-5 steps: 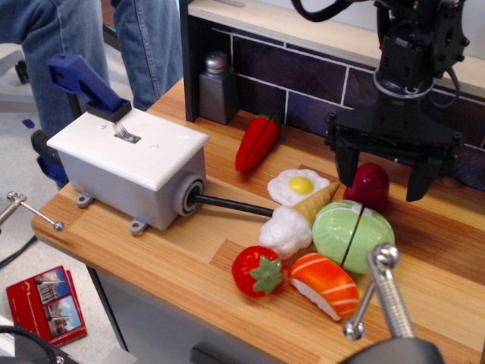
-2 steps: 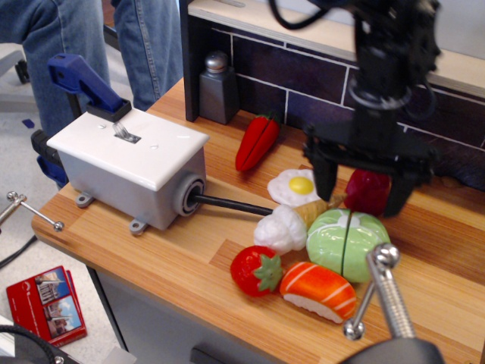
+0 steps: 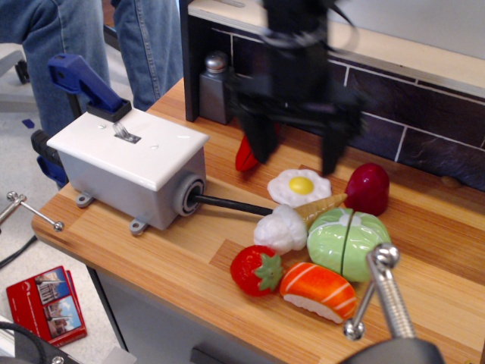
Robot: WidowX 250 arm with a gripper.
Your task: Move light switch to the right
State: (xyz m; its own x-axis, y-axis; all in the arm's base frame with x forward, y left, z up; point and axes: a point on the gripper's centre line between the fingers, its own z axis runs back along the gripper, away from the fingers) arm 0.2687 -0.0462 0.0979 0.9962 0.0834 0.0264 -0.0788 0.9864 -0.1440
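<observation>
Light switch (image 3: 125, 133): a short silvery metal lever poking up from a dark slot in a white rectangular plate (image 3: 129, 139), which caps a grey box (image 3: 125, 182) with small mounting tabs along its base. A black cable (image 3: 231, 205) leaves a round fitting on the box's right end and runs across the wood toward the toy food. The box sits at the left end of the wooden counter (image 3: 189, 265), close to its left edge and front-left corner. Which way the lever leans is too small to tell. A blue clamp handle (image 3: 85, 85) rises just behind the plate's far left corner.

The gripper (image 3: 295, 155) hangs over the middle of the counter near the back wall, well apart from the switch, its two dark fingers spread wide with nothing between them. It is heavily blurred, so its outline and fingertips are hard to make out, and its upper part is cut off by the top edge. It hides most of a red pepper (image 3: 244, 157) behind the finger nearer the switch.

Below it lie a fried egg (image 3: 299, 186), an ice cream cone (image 3: 292, 220), a green cabbage (image 3: 348, 241), a dark red piece (image 3: 367, 189), a strawberry (image 3: 256, 271) and salmon sushi (image 3: 318, 291). A grey shaker (image 3: 215, 87) stands at the back wall.
</observation>
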